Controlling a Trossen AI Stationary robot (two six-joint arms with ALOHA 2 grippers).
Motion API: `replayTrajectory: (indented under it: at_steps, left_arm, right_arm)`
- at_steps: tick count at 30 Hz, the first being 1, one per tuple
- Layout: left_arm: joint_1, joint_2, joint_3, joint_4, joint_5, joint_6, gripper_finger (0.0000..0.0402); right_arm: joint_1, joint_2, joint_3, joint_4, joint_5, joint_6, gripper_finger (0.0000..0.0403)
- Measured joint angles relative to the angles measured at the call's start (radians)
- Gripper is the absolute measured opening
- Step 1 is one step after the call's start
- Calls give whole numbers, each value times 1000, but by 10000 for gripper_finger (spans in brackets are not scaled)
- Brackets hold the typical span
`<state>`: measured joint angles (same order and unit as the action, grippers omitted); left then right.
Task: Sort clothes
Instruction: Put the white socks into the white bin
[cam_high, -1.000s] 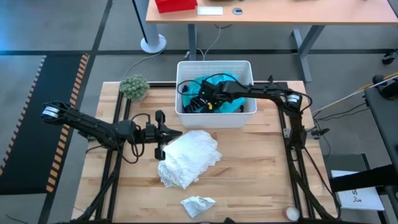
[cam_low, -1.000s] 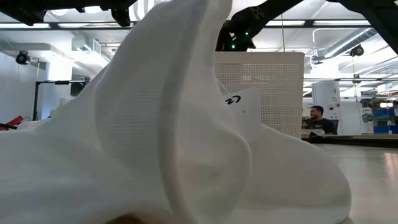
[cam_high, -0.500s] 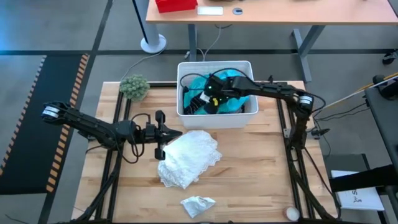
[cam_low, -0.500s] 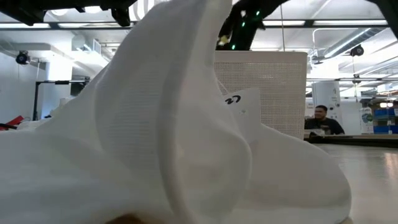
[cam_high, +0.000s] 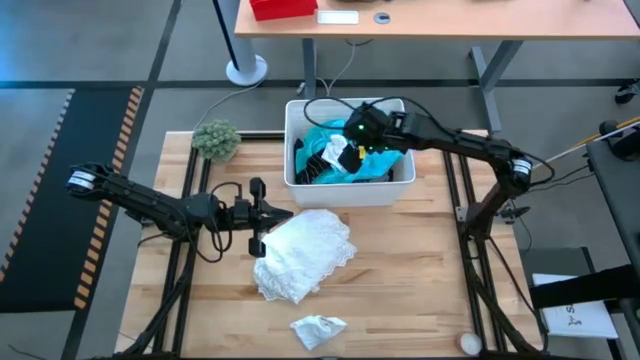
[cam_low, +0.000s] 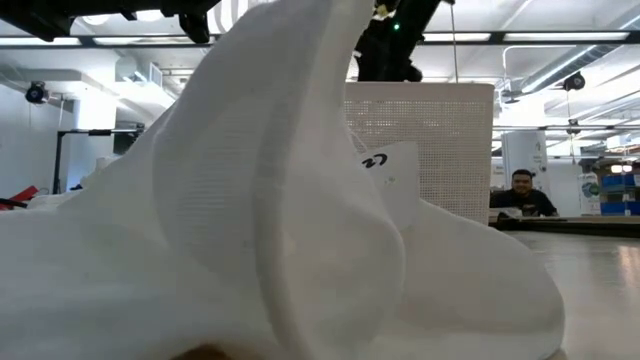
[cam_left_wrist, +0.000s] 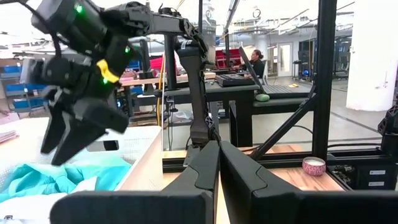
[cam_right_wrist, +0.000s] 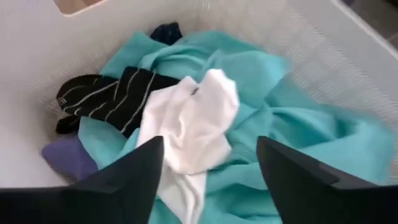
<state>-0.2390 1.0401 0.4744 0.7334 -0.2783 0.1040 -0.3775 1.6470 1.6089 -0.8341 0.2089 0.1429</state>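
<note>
The right end effector (cam_high: 345, 152) is hovering over the bin (cam_high: 300, 110) with fingers spread wide and empty, directly above a white garment (cam_right_wrist: 189, 127) lying on the turquoise garment (cam_right_wrist: 298, 143) inside the bin. The left end effector (cam_high: 268, 218) is held still and shut, holding nothing, above the lace garment (cam_high: 303, 252) lying on the table (cam_high: 400, 280) in front of the bin. The clothes are likely handling as light, limp and non-fragile; pinching a raised fold is advisable.

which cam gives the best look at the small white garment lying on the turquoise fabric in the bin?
Right wrist view: the small white garment fills the frame between the open right tool fingers, on the turquoise fabric. The high view shows it only as a small patch in the white plastic bin. The left wrist view shows turquoise and only part of the white garment; the low view shows none of it.
</note>
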Motion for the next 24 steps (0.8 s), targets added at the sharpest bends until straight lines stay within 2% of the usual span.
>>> replayTrajectory:
  at_steps: [4,8,12,19,21,24]
  left_arm:
    - [0,0,0,0,0,0,0]
    - [0,0,0,-2,0,5,0]
    - [0,0,0,-5,0,11,0]
    - [0,0,0,-20,0,11,0]
    - [0,0,0,-20,0,11,0]
    - [0,0,0,-21,0,11,0]
  right_arm:
    - [1,-55,0,-6,1,-29,277]
    - [26,-128,1,-43,1,-36,268]
    - [84,-206,0,-91,1,-63,201]
    - [238,-331,-14,-109,0,-137,26]
    - [291,-361,-29,-102,1,-144,9]
    - [373,-392,-69,-71,0,-131,22]
